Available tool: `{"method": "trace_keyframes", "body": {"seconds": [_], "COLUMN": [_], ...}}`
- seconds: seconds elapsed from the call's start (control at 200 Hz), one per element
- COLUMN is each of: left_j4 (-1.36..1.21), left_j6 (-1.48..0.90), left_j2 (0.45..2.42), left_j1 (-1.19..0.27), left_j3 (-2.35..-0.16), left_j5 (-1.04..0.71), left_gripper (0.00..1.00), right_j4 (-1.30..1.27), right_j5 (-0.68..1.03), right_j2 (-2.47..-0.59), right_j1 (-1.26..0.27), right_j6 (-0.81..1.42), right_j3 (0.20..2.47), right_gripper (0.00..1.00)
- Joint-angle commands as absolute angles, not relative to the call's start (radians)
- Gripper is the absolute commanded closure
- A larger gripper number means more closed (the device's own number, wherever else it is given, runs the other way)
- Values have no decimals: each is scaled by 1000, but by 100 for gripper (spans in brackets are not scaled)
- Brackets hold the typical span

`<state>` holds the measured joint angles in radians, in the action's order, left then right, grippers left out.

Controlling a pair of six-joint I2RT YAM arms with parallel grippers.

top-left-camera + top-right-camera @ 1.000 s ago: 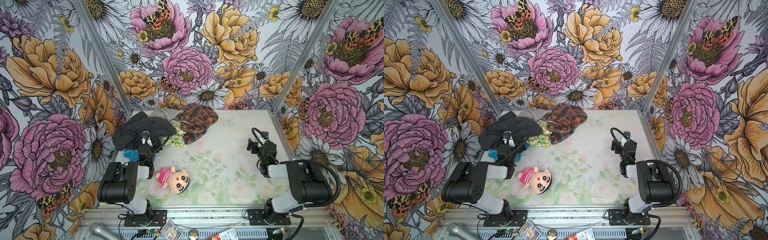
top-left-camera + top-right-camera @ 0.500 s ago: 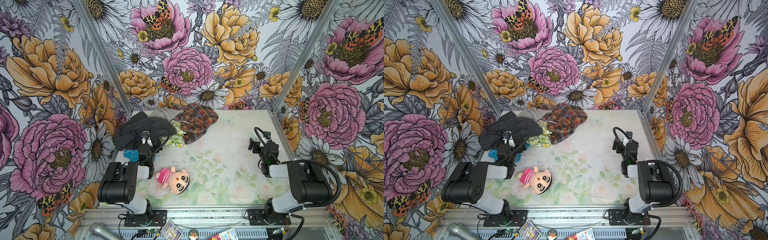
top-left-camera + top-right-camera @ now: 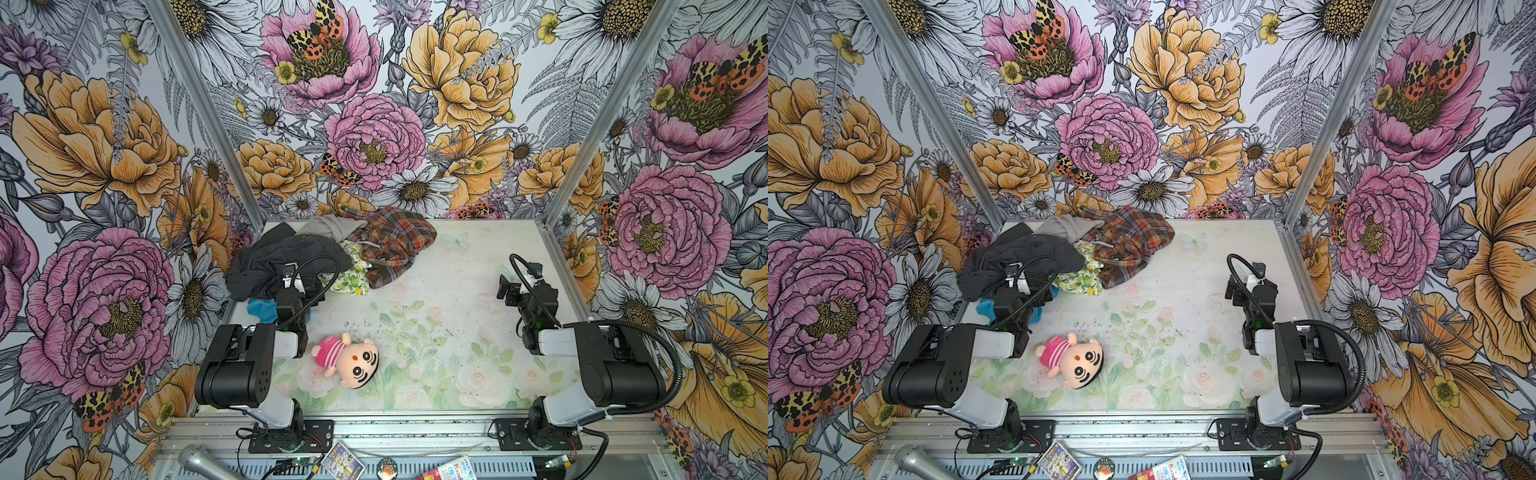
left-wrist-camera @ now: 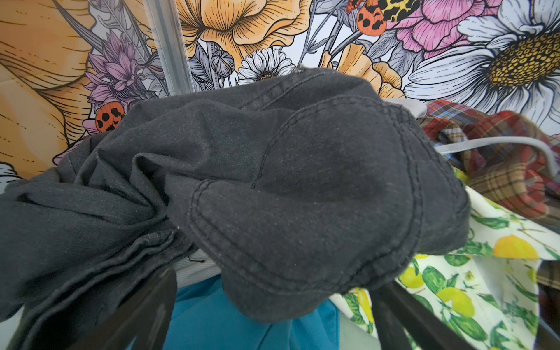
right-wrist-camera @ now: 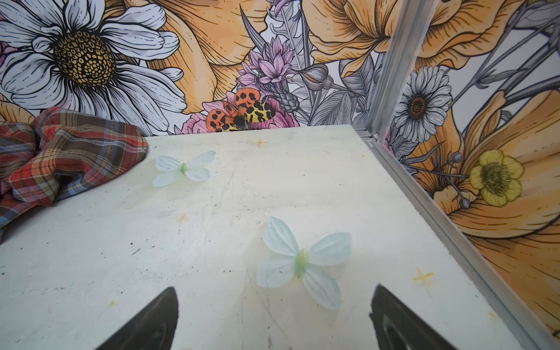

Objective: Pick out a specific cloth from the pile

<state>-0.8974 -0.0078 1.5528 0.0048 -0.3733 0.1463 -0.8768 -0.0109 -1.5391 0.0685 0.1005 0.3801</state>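
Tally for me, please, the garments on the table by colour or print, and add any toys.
Dark grey garment: 1
Light grey garment: 1
Brown-orange plaid cloth: 1
Lemon-print cloth: 1
Turquoise cloth: 1
Plush doll: 1
Total: 6

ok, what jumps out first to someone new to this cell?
The loud floral walls all round, then the pile of garments heaped in the far left corner of the table. A pink-striped plush doll lies alone near the front, and a turquoise cloth peeks from under the pile's near edge, by the open left gripper.
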Motion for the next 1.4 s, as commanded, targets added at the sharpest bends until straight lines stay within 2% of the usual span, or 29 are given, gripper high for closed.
{"method": "trace_keyframes", "body": {"seconds": [0.0,0.145,0.465,0.66,0.985,1.236,1.391], "left_j4": [-867,-834,-590,-427,-8,266,399], "left_j6": [7,-2,-32,-47,-150,-237,-292], "left_j2": [1536,1517,1375,1253,1104,1071,1083], "left_j1": [14,25,16,-6,-17,-23,-23], "left_j3": [-407,-419,-465,-472,-591,-722,-800], "left_j5": [73,63,123,175,168,124,72], "left_gripper": [1,1,1,1,1,1,1], "right_j4": [-890,-889,-809,-657,-442,-173,4], "right_j5": [-36,-44,-69,-103,-284,-350,-399], "right_j2": [-1539,-1536,-1473,-1408,-1235,-1115,-1091], "right_j1": [53,48,34,20,-81,-161,-261], "right_j6": [107,103,92,96,95,179,274], "right_j3": [383,382,397,444,496,601,706], "right_gripper": [0,1,1,0,0,1,0]}}
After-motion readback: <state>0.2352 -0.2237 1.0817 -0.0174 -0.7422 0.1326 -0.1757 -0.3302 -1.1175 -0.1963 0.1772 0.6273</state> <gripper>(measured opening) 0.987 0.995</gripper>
